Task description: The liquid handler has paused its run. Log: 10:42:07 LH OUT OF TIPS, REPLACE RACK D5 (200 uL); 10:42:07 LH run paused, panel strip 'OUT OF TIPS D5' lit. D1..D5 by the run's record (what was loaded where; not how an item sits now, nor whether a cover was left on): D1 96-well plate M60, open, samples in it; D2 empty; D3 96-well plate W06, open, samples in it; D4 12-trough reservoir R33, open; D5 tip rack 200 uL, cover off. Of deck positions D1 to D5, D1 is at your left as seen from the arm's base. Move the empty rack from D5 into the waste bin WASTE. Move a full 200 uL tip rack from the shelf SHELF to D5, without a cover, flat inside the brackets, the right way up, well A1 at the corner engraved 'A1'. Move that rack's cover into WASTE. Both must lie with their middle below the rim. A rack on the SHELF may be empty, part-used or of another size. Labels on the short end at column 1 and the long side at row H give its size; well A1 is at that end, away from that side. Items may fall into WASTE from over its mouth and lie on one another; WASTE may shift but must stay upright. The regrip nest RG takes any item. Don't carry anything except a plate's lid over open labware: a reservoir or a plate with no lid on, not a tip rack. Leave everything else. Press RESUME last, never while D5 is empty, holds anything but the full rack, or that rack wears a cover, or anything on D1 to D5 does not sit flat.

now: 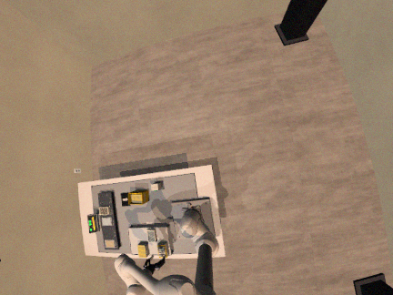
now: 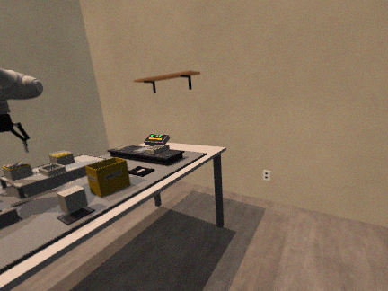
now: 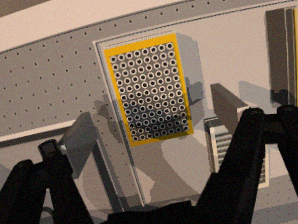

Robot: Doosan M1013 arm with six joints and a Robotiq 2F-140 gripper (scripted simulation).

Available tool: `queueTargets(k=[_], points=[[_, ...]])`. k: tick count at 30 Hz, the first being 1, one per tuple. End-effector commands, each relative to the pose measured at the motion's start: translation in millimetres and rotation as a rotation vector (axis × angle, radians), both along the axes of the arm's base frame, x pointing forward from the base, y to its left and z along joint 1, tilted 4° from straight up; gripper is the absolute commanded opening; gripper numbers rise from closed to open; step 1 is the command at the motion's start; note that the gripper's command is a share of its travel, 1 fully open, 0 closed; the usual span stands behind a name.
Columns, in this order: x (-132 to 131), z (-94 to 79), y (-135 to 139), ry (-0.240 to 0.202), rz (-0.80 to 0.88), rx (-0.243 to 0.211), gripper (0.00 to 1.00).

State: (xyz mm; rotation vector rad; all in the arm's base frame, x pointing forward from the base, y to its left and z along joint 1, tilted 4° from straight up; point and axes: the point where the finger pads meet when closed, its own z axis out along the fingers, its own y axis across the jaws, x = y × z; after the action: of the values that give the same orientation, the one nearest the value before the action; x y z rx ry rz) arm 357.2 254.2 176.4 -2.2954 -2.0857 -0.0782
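My gripper (image 3: pixel 151 111) is open and empty, hovering above the low shelf (image 1: pixel 150 237) at the table's near edge. It also shows in the overhead view (image 1: pixel 155 263) and at the far left of the side view (image 2: pixel 18 132). Below it, between the fingers in the wrist view, lies a yellow-framed tip rack (image 3: pixel 149 87) with no cover, its grid of holes showing. I cannot tell whether tips are in them. A pale ribbed item (image 3: pixel 220 145) lies to its right. Several racks sit on the shelf (image 2: pixel 52 169). The yellow waste bin (image 2: pixel 108 176) stands upright mid-table. The dark deck (image 1: pixel 108 216) is at the left.
The control panel with green lights (image 2: pixel 156 138) sits beside the deck. A pale block on a dark base (image 2: pixel 72 199) and a flat black piece (image 2: pixel 143 171) stand near the bin. The arm's base stands on the table's right side.
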Motion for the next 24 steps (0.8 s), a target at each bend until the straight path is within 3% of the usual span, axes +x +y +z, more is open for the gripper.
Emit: queueTargets(k=[1, 24], points=[[0.0, -4.6, 0.3, 0.0, 0.0, 0.0, 0.77], [0.4, -36.2, 2.2, 0.0, 0.0, 0.0, 0.77]])
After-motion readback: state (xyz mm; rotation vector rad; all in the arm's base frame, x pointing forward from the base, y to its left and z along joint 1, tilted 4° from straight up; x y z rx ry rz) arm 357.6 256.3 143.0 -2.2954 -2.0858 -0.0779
